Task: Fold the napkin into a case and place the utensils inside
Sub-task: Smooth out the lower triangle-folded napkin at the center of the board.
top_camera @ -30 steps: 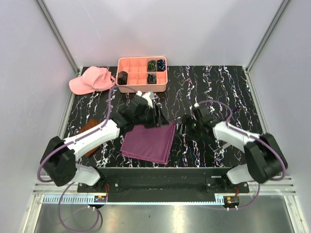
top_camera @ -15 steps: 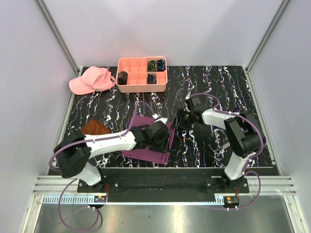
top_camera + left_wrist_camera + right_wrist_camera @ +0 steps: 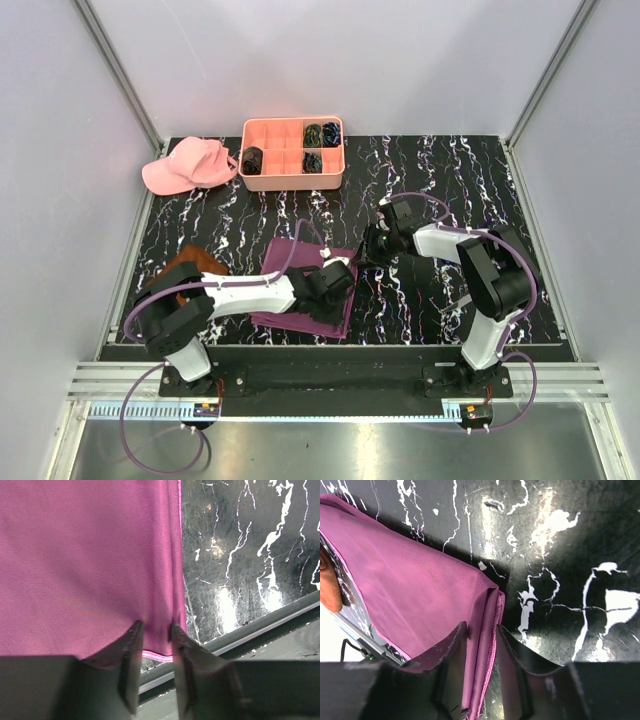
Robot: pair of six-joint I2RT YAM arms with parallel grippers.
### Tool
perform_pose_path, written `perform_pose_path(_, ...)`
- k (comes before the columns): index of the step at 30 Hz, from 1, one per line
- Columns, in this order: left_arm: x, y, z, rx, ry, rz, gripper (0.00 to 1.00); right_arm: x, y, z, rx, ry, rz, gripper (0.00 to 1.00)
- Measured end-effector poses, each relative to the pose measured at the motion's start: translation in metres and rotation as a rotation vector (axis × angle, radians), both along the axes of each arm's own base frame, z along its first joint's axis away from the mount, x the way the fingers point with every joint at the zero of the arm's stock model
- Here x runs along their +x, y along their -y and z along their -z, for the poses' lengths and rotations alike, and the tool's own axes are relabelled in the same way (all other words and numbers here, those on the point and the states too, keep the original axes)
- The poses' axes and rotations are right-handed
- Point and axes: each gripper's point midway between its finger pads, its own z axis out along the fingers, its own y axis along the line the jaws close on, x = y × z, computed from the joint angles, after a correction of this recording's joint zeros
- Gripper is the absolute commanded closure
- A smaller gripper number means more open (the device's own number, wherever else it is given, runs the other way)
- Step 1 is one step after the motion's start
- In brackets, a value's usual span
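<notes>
Now, looking down on the napkin, folded over in layers and lying flat on the marbled black tabletop, close to its front edge. Pinching the near right corner with the left pincer, narrowed to a slim gap, a pucker of magenta cloth nipped between the fingers. Straddling the far right corner with the right pincer, drawn in less tightly around the stacked edges. Holding the near end of one side, the far end not yet gripped, most likely to lift and carry that side across for another fold. Could well shed an inner layer at that far corner. A metal utensil lying off to the right; case not yet formed
</notes>
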Motion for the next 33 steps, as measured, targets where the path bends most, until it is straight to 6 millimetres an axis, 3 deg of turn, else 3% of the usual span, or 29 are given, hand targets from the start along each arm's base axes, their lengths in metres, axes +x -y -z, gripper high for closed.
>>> perform_pose_path(1,0.000,0.000,0.000,-0.002,-0.001,-0.003,0.85,0.000,0.000,0.000,0.001,0.000,-0.001,0.66)
perform_pose_path(4,-0.002,0.002,-0.001,-0.007,-0.006,-0.004,0.93,0.001,-0.002,0.002,0.009,0.001,-0.004,0.69)
perform_pose_path(12,-0.005,0.016,-0.011,-0.050,-0.014,0.019,0.92,0.009,-0.010,0.004,0.030,-0.008,-0.019,0.75)
perform_pose_path(16,-0.004,0.025,-0.016,-0.075,-0.015,0.025,0.84,0.013,-0.013,0.005,0.039,-0.008,-0.024,0.76)
perform_pose_path(18,-0.004,0.029,-0.013,-0.075,-0.026,0.026,0.73,0.013,-0.013,0.005,0.039,-0.007,-0.025,0.76)
perform_pose_path(23,-0.008,0.032,-0.005,-0.074,-0.058,0.030,0.61,0.018,-0.014,0.005,0.037,0.001,-0.030,0.76)
perform_pose_path(26,-0.009,0.040,-0.010,-0.102,-0.065,0.044,0.54,0.028,-0.015,0.004,0.029,0.022,-0.047,0.69)
perform_pose_path(29,-0.005,0.050,-0.022,-0.148,-0.051,0.069,0.46,0.040,-0.012,0.001,-0.002,0.053,-0.062,0.48)
perform_pose_path(30,-0.004,0.052,-0.027,-0.162,-0.040,0.072,0.45,0.043,-0.010,-0.001,-0.018,0.062,-0.065,0.41)
perform_pose_path(33,0.004,0.045,-0.054,-0.223,-0.006,0.060,0.43,0.044,0.002,-0.007,-0.088,0.089,-0.067,0.32)
